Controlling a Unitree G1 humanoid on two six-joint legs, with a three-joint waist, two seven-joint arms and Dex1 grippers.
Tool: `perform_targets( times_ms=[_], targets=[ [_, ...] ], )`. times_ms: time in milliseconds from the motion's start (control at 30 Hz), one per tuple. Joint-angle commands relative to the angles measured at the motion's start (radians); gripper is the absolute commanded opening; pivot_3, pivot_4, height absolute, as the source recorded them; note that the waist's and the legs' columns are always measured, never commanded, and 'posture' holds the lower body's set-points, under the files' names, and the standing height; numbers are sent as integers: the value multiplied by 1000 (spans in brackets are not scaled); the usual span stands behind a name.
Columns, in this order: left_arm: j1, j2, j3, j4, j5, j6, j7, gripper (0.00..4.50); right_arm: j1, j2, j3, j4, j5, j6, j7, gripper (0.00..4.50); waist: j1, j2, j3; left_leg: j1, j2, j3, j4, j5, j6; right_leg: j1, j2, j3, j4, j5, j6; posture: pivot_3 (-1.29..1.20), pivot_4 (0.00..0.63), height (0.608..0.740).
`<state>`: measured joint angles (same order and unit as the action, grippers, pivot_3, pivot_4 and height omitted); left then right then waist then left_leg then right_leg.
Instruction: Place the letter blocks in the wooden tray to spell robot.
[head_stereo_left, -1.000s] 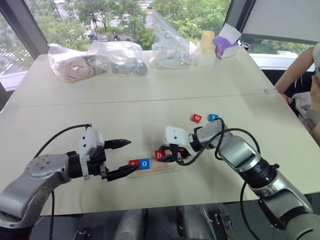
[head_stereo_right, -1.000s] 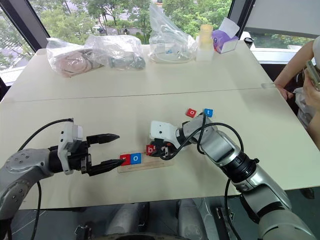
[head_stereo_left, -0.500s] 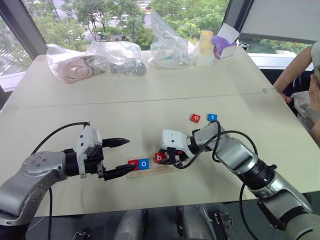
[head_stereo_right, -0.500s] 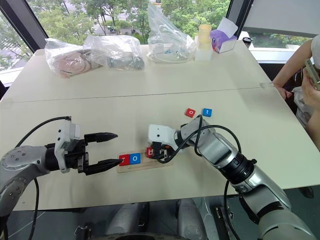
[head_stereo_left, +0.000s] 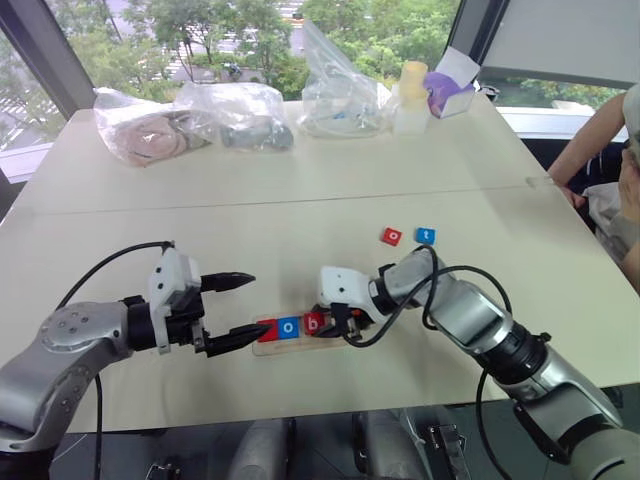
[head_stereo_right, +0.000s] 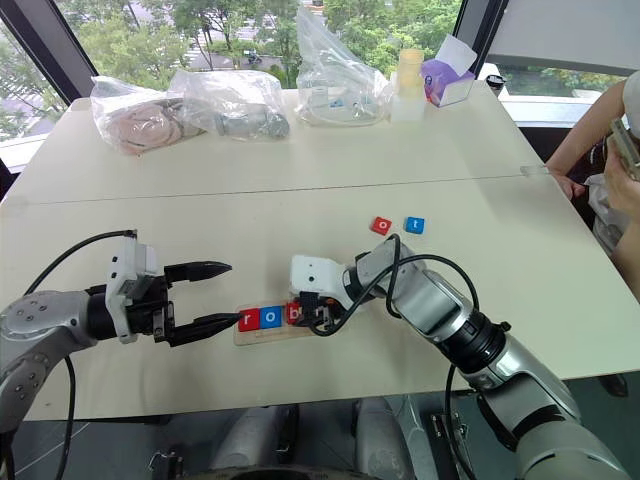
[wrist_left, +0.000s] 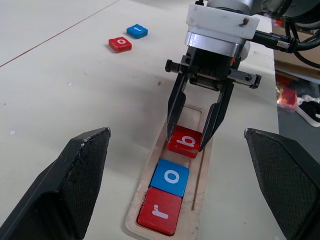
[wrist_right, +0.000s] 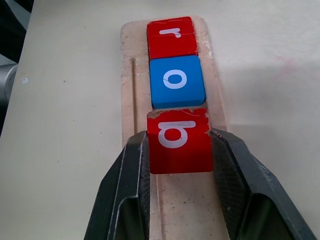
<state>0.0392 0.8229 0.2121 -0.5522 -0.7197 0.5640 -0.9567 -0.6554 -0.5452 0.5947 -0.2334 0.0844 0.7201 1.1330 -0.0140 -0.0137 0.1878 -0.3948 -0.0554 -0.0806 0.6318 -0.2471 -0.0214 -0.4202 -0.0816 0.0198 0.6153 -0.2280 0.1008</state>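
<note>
red b block (wrist_right: 177, 138) pinched between right fingers (wrist_right: 135, 170) in wooden tray (wrist_right: 131, 75), left fingers (wrist_left: 80, 170) spread

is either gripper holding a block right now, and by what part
The right gripper holds the red b block by its two opposite side edges, over the wooden tray. The left gripper is open, holding nothing.

Clear plastic bags (head_stereo_left: 240, 112) (several), purple box (head_stereo_left: 449, 88) at table's (head_stereo_left: 300, 180) far edge

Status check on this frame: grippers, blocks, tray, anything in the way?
Left gripper open beside wooden tray. Right gripper shut on red b block, at third slot. r block, blue o block seated. Red o, blue t loose on table, nothing obstructing.
</note>
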Motion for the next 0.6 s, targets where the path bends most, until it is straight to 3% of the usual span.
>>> perform_targets(
  times_ms=[33, 467, 600],
  targets=[
    [6, 12, 29, -31, -16, 4, 5, 4500, -3, 13, 0, -33, 9, -6, -2, 1149, 0, 0, 0, 0, 0, 0, 0, 0, 0, 0, 0, 0, 0, 0, 0, 0, 150, 740],
    [13, 14, 41, -39, -22, 12, 10, 4500, -3, 25, 8, -31, 10, -6, -6, 1149, 0, 0, 0, 0, 0, 0, 0, 0, 0, 0, 0, 0, 0, 0, 0, 0, 150, 740],
    [10, 11, 36, -39, -20, 11, 12, 4500, -5, 27, 10, -28, 8, -10, -8, 3161, 0, 0, 0, 0, 0, 0, 0, 0, 0, 0, 0, 0, 0, 0, 0, 0, 150, 740]
  ],
)
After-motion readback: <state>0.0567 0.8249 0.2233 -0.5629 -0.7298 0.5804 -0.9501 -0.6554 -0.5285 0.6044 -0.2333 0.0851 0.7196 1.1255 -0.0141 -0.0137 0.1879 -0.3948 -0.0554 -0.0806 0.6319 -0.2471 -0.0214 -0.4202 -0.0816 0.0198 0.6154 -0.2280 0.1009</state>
